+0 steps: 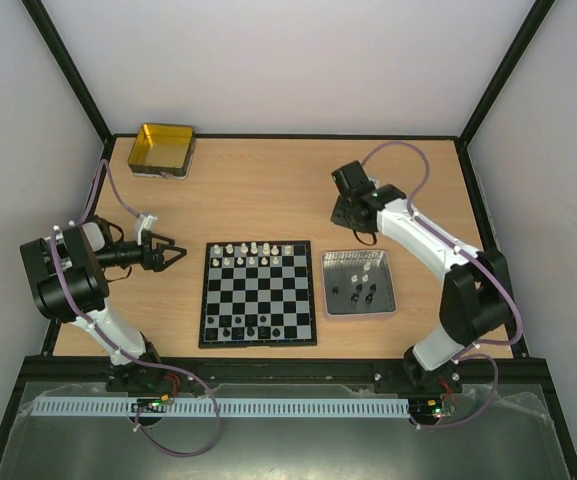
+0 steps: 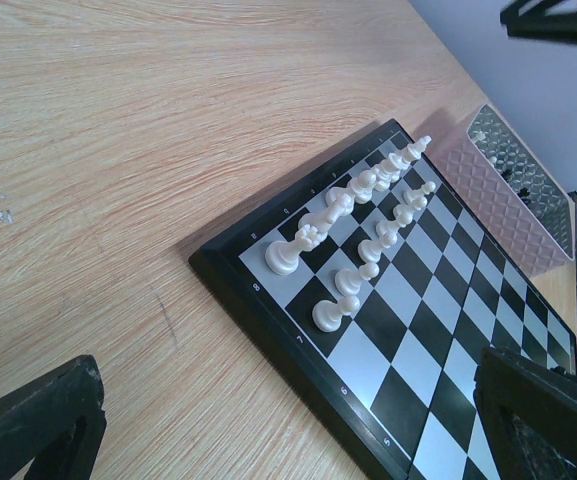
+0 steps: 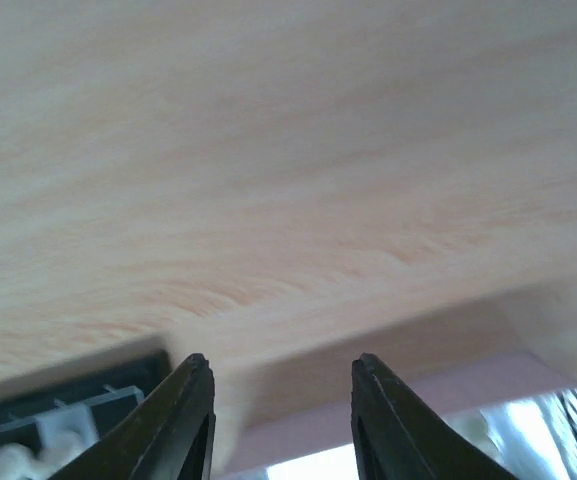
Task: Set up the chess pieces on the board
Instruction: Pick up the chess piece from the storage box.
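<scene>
The board (image 1: 259,293) lies in the middle of the table, with white pieces (image 1: 253,251) in two rows along its far edge and a few black pieces (image 1: 245,324) near its front edge. The left wrist view shows the white rows (image 2: 363,231) on the board (image 2: 438,330). My left gripper (image 1: 171,254) is open and empty, just left of the board. My right gripper (image 1: 360,232) is open and empty, low over bare table behind the silver tray (image 1: 359,283), which holds several loose black and white pieces (image 1: 360,287). Its fingertips (image 3: 196,372) frame bare wood.
A gold-yellow tin (image 1: 163,150) stands at the back left corner. The tray's patterned wall (image 2: 513,200) shows beyond the board in the left wrist view. Black frame posts run along the table's sides.
</scene>
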Controlling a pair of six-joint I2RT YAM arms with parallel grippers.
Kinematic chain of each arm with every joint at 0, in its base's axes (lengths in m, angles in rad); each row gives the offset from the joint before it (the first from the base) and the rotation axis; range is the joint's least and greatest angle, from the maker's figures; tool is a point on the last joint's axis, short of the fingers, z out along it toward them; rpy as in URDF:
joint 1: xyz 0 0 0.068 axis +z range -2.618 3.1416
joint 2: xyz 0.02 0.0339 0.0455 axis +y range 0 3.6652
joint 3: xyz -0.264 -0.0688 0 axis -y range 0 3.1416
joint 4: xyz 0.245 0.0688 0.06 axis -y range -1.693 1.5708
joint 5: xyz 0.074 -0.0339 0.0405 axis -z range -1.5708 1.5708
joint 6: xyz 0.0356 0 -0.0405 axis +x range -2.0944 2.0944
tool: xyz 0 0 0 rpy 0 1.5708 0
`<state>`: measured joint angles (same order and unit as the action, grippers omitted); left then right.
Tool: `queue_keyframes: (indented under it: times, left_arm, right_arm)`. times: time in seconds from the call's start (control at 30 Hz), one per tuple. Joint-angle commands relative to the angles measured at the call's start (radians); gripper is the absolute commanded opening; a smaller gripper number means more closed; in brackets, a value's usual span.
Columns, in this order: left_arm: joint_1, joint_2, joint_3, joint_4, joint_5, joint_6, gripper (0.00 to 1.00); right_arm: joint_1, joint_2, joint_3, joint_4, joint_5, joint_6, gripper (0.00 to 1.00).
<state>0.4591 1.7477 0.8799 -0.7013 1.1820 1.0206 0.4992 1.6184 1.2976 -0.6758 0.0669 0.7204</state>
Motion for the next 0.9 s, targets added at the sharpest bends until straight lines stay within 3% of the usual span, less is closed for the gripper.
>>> queue_keyframes:
  times: [0.0,0.33,0.6,0.87]
  left_arm:
    - [0.003,-0.016,-0.006,-0.004,0.029,0.021,1.0]
    - [0.001,-0.019,-0.009,-0.003,0.029,0.024,1.0]
    - [0.002,-0.02,-0.01,-0.003,0.027,0.024,1.0]
    - [0.0,-0.02,-0.01,-0.004,0.027,0.024,1.0]
  right_arm:
    - [0.004,-0.085,-0.16,-0.039,0.024,0.068,0.37]
    - [0.001,-0.211,-0.358,-0.018,-0.069,0.112,0.35]
    - [0.001,-0.168,-0.417,0.037,-0.125,0.09,0.26]
    - [0.001,-0.144,-0.446,0.063,-0.147,0.079,0.25]
